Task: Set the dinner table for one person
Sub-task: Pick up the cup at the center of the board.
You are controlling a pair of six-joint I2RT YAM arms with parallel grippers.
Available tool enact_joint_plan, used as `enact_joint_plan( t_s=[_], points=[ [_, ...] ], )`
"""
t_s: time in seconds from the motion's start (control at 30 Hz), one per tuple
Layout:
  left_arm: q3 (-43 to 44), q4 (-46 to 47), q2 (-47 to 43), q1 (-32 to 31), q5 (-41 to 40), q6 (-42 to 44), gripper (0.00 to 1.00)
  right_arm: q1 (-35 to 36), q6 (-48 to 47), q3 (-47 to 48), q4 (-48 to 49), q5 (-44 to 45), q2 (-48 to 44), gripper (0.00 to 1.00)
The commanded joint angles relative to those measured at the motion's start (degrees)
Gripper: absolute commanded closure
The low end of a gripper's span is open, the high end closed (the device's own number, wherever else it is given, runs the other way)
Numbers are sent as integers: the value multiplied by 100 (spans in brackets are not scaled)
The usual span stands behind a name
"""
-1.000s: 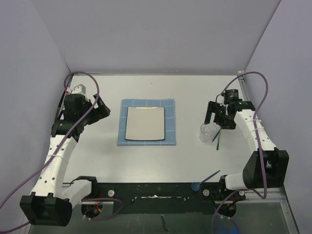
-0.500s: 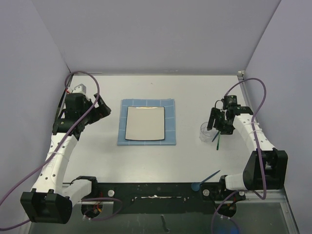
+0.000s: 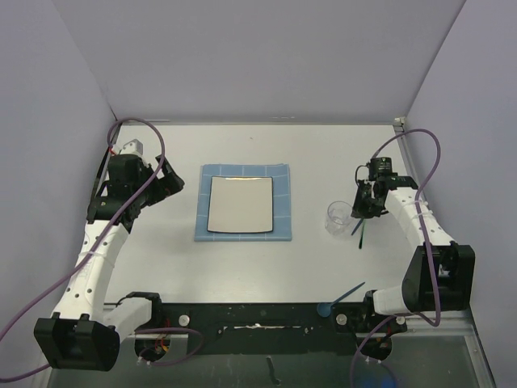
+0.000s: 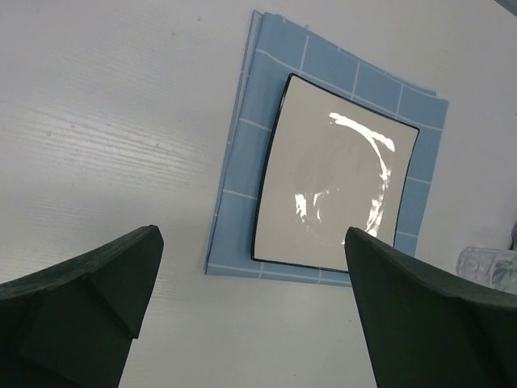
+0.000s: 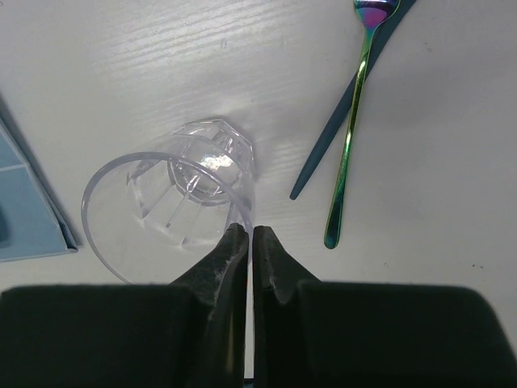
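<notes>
The dinner table (image 3: 323,153) is the white tabletop. A square white dark-rimmed plate (image 3: 240,204) lies on a blue grid placemat (image 3: 281,202) at its middle. To the right stands a clear glass cup (image 3: 338,217). My right gripper (image 3: 362,206) is shut on the right side of its rim. In the right wrist view the jaws (image 5: 251,236) pinch the cup (image 5: 161,202) wall between them. My left gripper (image 3: 166,183) hangs open left of the placemat, with nothing between its fingers (image 4: 81,283). The plate (image 4: 339,186) shows beyond them.
An iridescent green utensil (image 5: 349,153) and a dark blue utensil (image 5: 323,153) lie crossed on the table just right of the cup. Another blue utensil (image 3: 343,297) rests by the right arm's base. A placemat corner (image 5: 32,210) shows left of the cup.
My right gripper has moved in over the cup's right rim and shut on it. The cup has shifted slightly left. The left arm has barely moved.
</notes>
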Motion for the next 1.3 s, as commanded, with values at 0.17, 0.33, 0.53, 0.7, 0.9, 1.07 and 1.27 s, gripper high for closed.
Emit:
enact_joint_plan(
  t_s=[0.17,0.33,0.53,0.7,0.9,1.07,1.27],
  points=[
    [-27,410,-119,16,36,-80,3,73,91,240,259,-382,188,100],
    [-79,404,-180,16,30,-87,3,432,165,837,179,-240,387,100],
    [-93,326,-280,16,-55,9,3,797,326,1392,192,-154,766,100],
    [-136,327,-287,17,-86,23,2,998,517,1735,337,-177,1105,100],
    [-203,388,-276,17,15,-63,2,1134,819,2287,476,-197,1755,100],
    [-172,320,-283,25,-56,10,3,1315,828,3022,430,-231,2265,100],
    [-185,329,-213,25,-48,25,3,1493,874,3597,357,-242,2672,100]
  ],
)
